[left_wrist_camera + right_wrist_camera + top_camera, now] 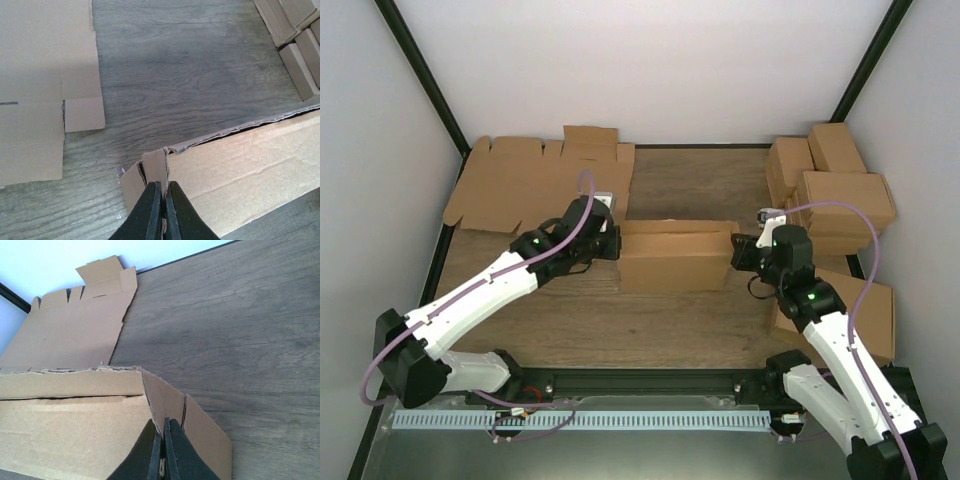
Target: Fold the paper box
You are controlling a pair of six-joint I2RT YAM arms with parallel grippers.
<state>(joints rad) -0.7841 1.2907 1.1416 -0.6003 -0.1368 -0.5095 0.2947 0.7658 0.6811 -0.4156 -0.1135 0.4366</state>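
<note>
**Top external: 1 box, 2 grippers, both clamping its ends**

Top external view is showing 1 paper box (675, 258) held up above the centre of the wood-grain surface (700, 180). Its long side is running left-right, w/ walls partly standing and the top open. 2 arms are reaching in, 1 from each side. The left gripper (610, 243) is meeting the box's left end, and the right gripper (738, 250) is meeting its right end.

Left wrist view: the 2 fingers (150, 207) are pressing together, pinching a narrow upright cardboard tab at the box's corner. Right wrist view: the 2 fingers (149, 447) are clamping tight on the top edge of the box's end wall. 1 loose flap is angling out just beside them.

Other stuff: 1 spread of flat notched cardboard sheets (535, 185) is lying at the back left. It is sitting near the box, w/ a strip of bare surface between them; the no. of layers can't be told. Plain brown cartons (845, 200) are sitting piled along the right side. At least 4 are showing, approx, since the stacking is hiding some.
</note>
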